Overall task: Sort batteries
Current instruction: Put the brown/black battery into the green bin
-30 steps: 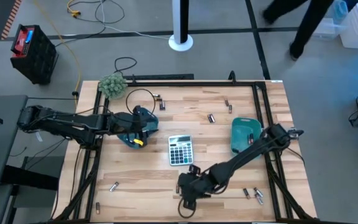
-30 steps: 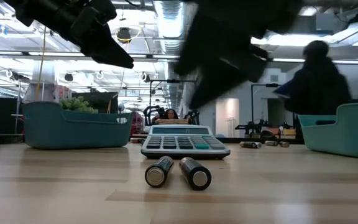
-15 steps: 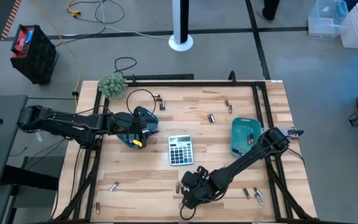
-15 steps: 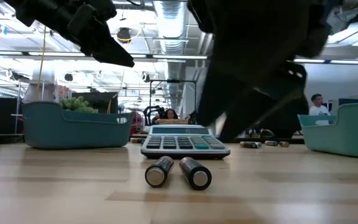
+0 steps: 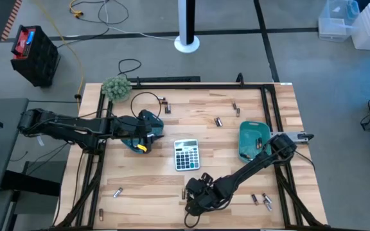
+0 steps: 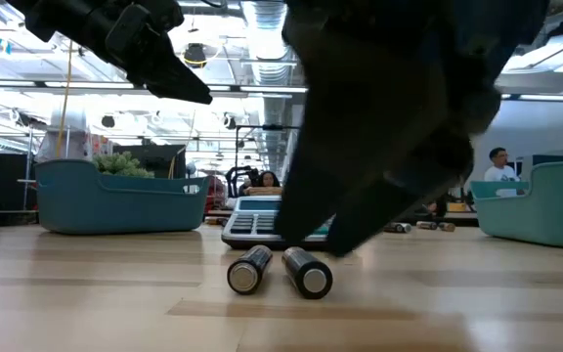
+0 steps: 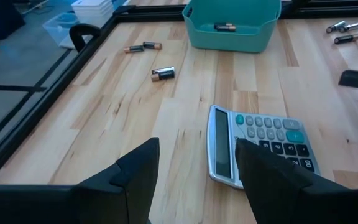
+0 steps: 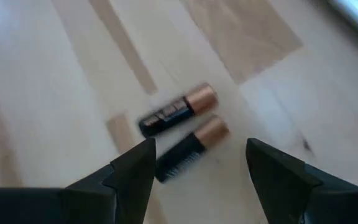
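Two black batteries with copper ends lie side by side on the wood near the table's near edge, one battery (image 8: 178, 114) next to the other battery (image 8: 188, 148). In the low view they are the left battery (image 6: 251, 269) and the right battery (image 6: 307, 272). My right gripper (image 8: 201, 171) is open and hangs just above the pair without touching it; it is also seen as my right gripper (image 5: 193, 199). My left gripper (image 7: 194, 168) is open and held over the left teal tray (image 5: 133, 145), touching nothing.
A grey calculator (image 5: 186, 154) lies mid-table. The right teal tray (image 5: 250, 138) holds batteries. Loose batteries lie scattered: several near the far edge (image 5: 218, 121), two at the near left (image 5: 117, 192), and some at the near right (image 5: 262, 201). A green plant (image 5: 116, 86) stands at the far left corner.
My right gripper has come down toward the pair of batteries near the table's near edge, staying open. The batteries have not moved. A person behind the table has walked off.
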